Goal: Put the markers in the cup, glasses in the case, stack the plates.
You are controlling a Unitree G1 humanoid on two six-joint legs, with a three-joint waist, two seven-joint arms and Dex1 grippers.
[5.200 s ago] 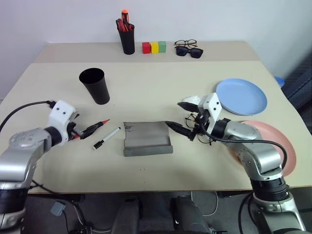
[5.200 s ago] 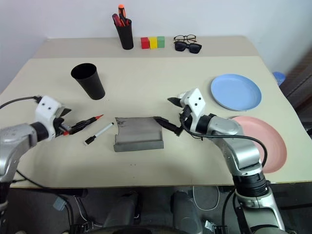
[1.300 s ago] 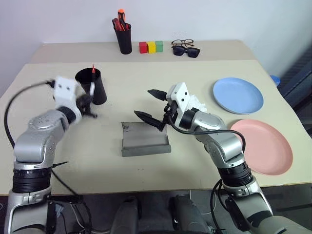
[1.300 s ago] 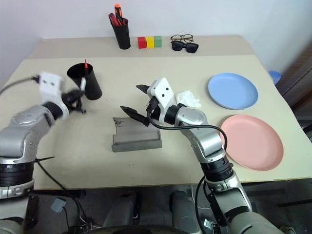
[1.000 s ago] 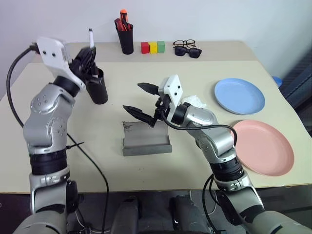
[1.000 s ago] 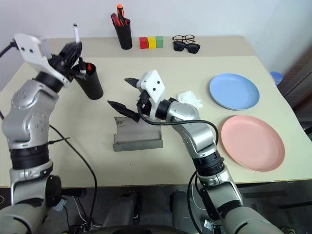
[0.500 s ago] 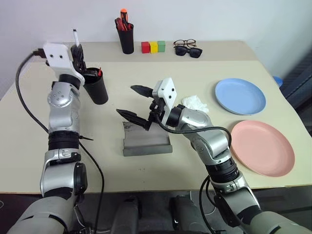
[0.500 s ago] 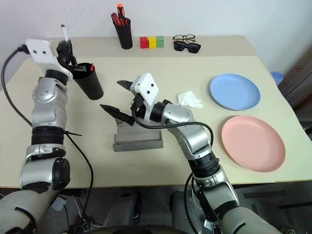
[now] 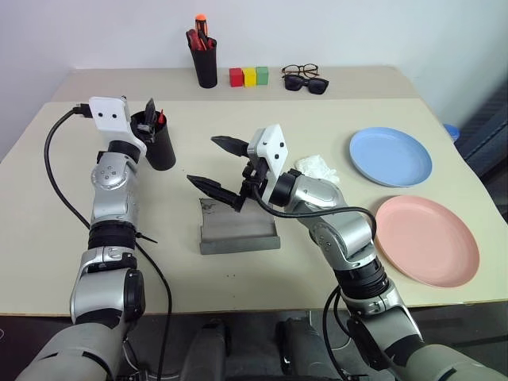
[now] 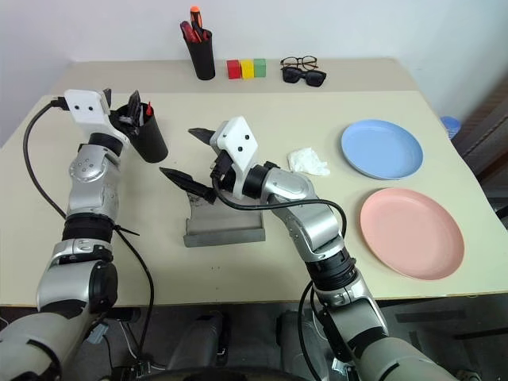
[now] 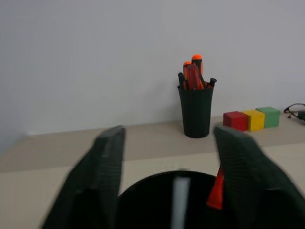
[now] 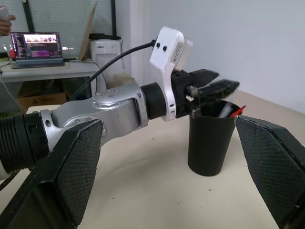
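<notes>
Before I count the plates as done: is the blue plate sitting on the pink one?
No, the blue plate lies flat on the table, apart from the pink plate, with bare tabletop between them.

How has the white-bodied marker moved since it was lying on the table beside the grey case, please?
Yes. The white marker now stands inside the black cup, away from the case, beside the red-tipped marker.
</notes>
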